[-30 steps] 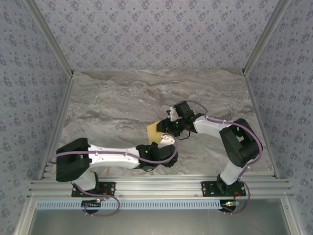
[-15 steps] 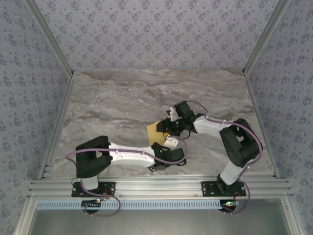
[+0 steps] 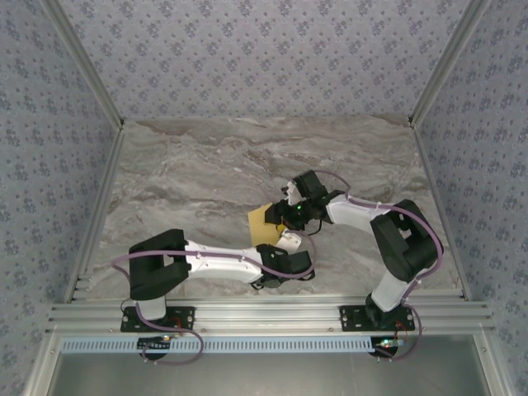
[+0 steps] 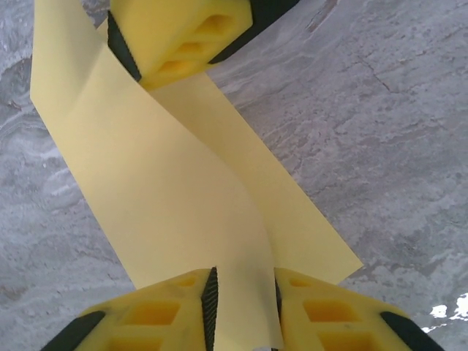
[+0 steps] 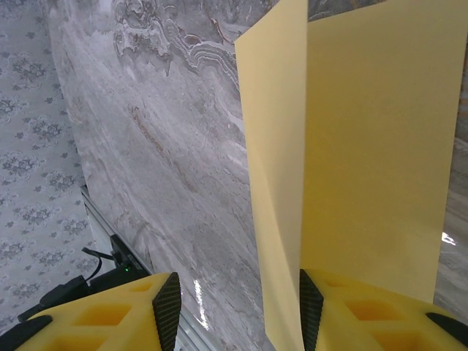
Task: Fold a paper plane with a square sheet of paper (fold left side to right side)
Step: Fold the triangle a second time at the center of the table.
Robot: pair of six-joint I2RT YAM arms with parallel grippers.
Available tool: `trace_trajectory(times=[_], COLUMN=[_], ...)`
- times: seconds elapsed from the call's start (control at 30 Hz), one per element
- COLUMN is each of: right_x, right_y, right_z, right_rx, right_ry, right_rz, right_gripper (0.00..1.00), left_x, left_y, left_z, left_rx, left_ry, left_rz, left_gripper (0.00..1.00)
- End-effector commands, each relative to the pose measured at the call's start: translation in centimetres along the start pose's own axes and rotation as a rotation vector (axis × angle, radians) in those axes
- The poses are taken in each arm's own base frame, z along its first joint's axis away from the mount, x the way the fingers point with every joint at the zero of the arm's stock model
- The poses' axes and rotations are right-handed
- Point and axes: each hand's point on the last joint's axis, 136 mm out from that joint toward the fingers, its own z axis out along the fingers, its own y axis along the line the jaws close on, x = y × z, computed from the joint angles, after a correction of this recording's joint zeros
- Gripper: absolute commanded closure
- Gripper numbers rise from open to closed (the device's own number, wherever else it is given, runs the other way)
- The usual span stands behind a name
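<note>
You have the square sheet of paper (image 3: 262, 221) near the middle of the marble tabletop (image 3: 190, 173), with your left gripper (image 3: 280, 237) and right gripper (image 3: 286, 216) meeting at its near-right side. It is not lying flat. In the left wrist view it rises off the stone in a soft twist, one end up by a right-hand finger (image 4: 186, 36) and the other running down between your left pads (image 4: 322, 314). That lift suits a left-over-right fold, since a side has to be clear of the table before you can carry it across.

Your left gripper's jaws stand a narrow gap apart with the paper threaded between them; I cannot tell whether they bite on it or merely bracket it. Your right gripper is plainly parted and clamps nothing. In its own wrist view the sheet stands against the inner face of one finger, which looks to be propping it as a backstop rather than gripping.

A lengthwise bend shows there too, though I cannot say it is a pressed crease, so I judge the fold begun but not laid. The next move likely calls for a firm pinch on the left, then a sweep to the right with edges matched. Paper this thin could buckle or slip askew if the hold is loose
</note>
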Motion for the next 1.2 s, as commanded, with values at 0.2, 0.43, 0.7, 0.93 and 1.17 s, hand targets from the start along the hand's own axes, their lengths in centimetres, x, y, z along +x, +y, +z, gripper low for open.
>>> trace_trajectory(times=[0.2, 0.43, 0.7, 0.93, 1.17], right_x=[-0.4, -1.7, -3.0, -0.9, 3.0], right_y=[0.1, 2.6, 3.1, 0.4, -2.2], right_z=[-0.1, -1.7, -6.1, -7.4, -3.9], right_rx=[0.029, -0.016, -0.017, 0.049, 0.108], right_ry=[0.001, -0.058, -0.205, -0.232, -0.134], right_rz=[-0.027, -0.109, -0.166, -0.154, -0.159], right_gripper=[0.5, 0.48, 0.33, 0.38, 0.72], left_x=[-1.1, -0.9, -1.5, -1.1, -0.5], left_y=[0.6, 0.0, 0.7, 3.0, 4.5], left_z=[-1.8, -1.7, -1.7, -1.4, -0.8], left_rx=[0.061, 0.238, 0.455, 0.577, 0.617], left_ry=[-0.038, -0.025, -0.061, -0.059, -0.019], left_rz=[-0.039, -0.12, -0.26, -0.368, -0.392], left_gripper=[0.92, 0.98, 0.98, 0.96, 0.95])
